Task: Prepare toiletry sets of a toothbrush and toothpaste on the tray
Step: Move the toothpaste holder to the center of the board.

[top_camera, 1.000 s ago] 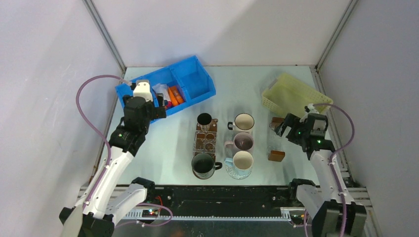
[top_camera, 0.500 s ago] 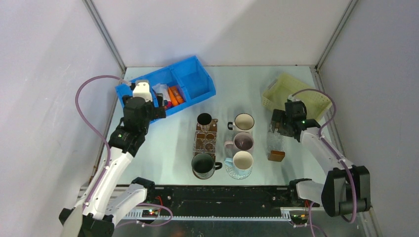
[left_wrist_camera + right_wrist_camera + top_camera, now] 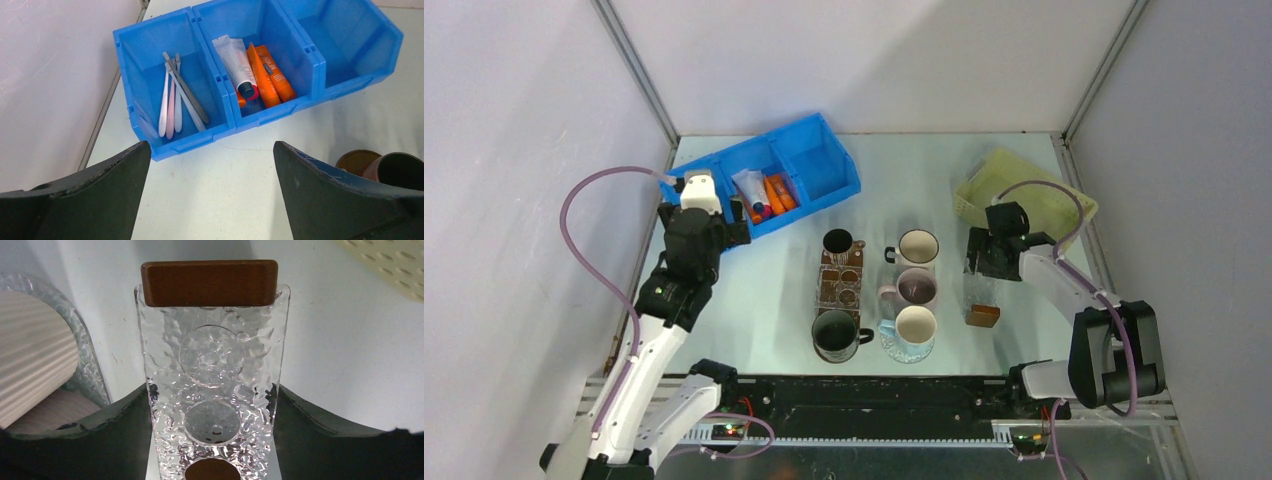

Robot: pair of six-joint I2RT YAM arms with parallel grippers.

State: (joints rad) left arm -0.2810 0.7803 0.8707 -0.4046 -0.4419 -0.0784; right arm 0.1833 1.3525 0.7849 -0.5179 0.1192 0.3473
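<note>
From above, my right gripper (image 3: 980,262) crowds a clear textured brown-lidded box (image 3: 980,295). Left wrist: my left gripper (image 3: 210,150), jaws released, faces thin grey-pink toothbrushes (image 3: 171,105) and orange toothpaste tubes (image 3: 265,75) lying in a blue plastic bin (image 3: 350,30). Right wrist: fingers (image 3: 100,440) flank the box, though I cannot tell if they are pinching it, and a squeeze could make the slick thing slip loose.

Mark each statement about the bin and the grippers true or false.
1. The toothbrushes lie in an end compartment of the blue bin. True.
2. The toothpaste tubes share that compartment. False: they lie in the middle one.
3. The left gripper holds a toothbrush. False: its jaws stand open and empty.
4. The right gripper straddles a clear box. True.
5. Every tube is orange. False: a white tube lies among them.
</note>
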